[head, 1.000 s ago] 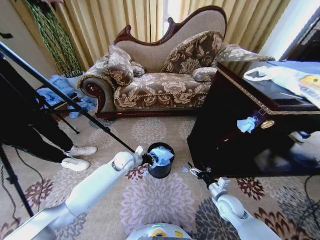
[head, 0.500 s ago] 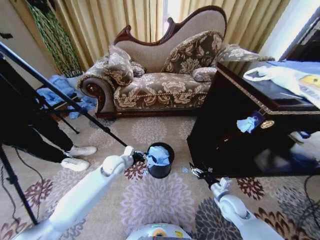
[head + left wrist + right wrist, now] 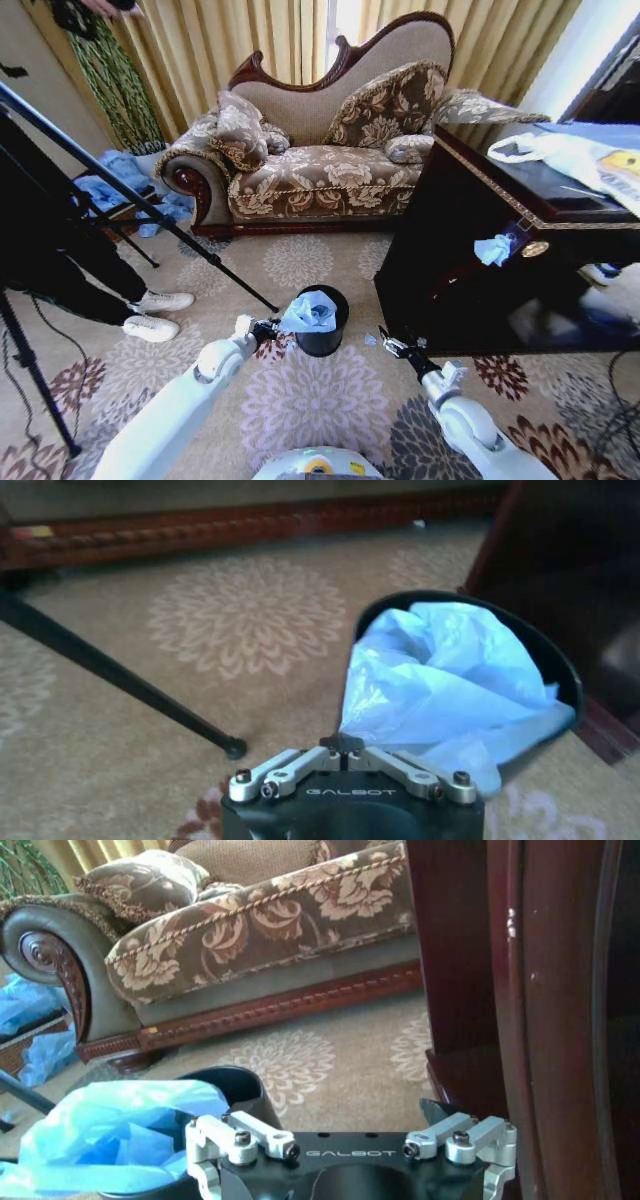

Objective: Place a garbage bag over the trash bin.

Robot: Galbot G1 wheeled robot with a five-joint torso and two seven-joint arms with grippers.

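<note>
Floral carpet covers the floor in front of a carved sofa and a dark wooden cabinet. Low over that carpet, the left gripper has its fingers pressed together on a pulled-out edge of the garbage bag, the pale-blue film stretching from the fingertips up into the mouth of the trash bin. Most of the bag sits bunched inside the bin and bulges above its rim, with one fold draped over the side nearest the gripper. The black bin stands upright on the carpet, just beside the cabinet's lower corner. On the bin's other side, the right gripper hovers near the cabinet base with its fingers spread, holding nothing. A tripod leg rests on the carpet nearby.
</note>
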